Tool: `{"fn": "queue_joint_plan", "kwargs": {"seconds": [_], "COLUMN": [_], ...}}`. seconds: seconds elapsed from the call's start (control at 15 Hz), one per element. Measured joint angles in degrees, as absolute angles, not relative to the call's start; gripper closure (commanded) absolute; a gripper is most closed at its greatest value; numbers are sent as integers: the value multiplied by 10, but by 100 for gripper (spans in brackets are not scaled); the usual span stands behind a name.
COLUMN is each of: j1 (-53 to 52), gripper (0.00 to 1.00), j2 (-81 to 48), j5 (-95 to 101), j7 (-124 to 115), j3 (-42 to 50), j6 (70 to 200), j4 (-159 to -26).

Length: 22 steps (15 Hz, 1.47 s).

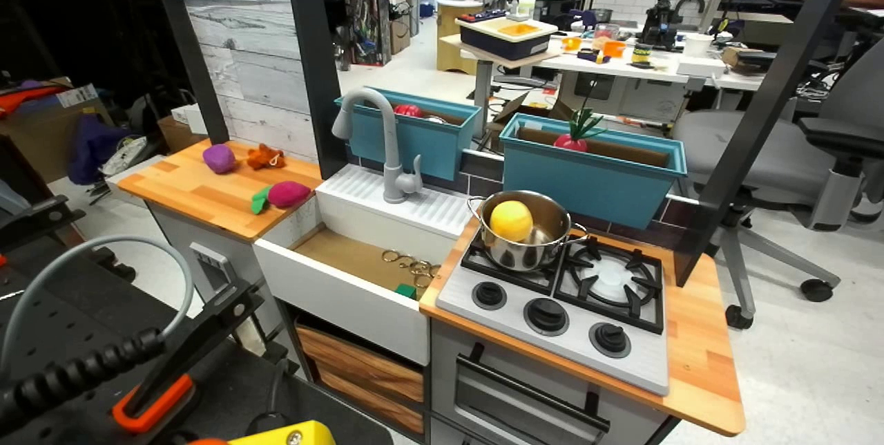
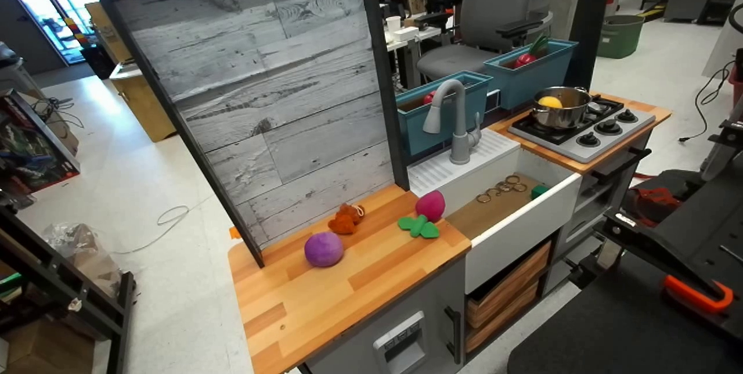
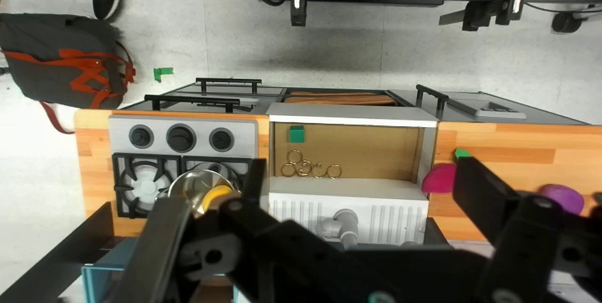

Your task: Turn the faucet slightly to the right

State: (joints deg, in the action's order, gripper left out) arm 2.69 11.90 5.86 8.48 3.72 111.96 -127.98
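Observation:
The faucet shows in both exterior views point(image 1: 391, 148) point(image 2: 459, 121). It is a grey upright post with a bent spout and a small side lever, standing on the white ribbed ledge behind the sink. In both exterior views the spout hangs to the left and the lever is on the right. In the wrist view the faucet's base point(image 3: 347, 222) shows from above; its spout is mostly hidden behind the gripper body. My gripper point(image 3: 360, 166) is open and empty, with its fingers wide apart, above the kitchen set and apart from the faucet. It is outside both exterior views.
The white sink point(image 1: 345, 307) holds gold rings point(image 3: 304, 168) and a green block point(image 3: 297, 134). A steel pot point(image 1: 523, 251) with a yellow ball stands on the stove. Teal planters point(image 1: 587, 175) stand behind. Soft toys point(image 2: 324, 249) lie on the wooden counter. A grey wood-pattern panel point(image 2: 278, 83) rises beside the sink.

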Motion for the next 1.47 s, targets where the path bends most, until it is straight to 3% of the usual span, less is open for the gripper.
{"fn": "queue_joint_plan", "kwargs": {"seconds": [0.8,1.47], "j1": [-47,-140], "gripper": [0,0], "j2": [-248,-467], "j5": [136,153], "j7": [-150,-245], "j3": [3,81], "j6": [1389,1506], "j4": [-1128,-968]}}
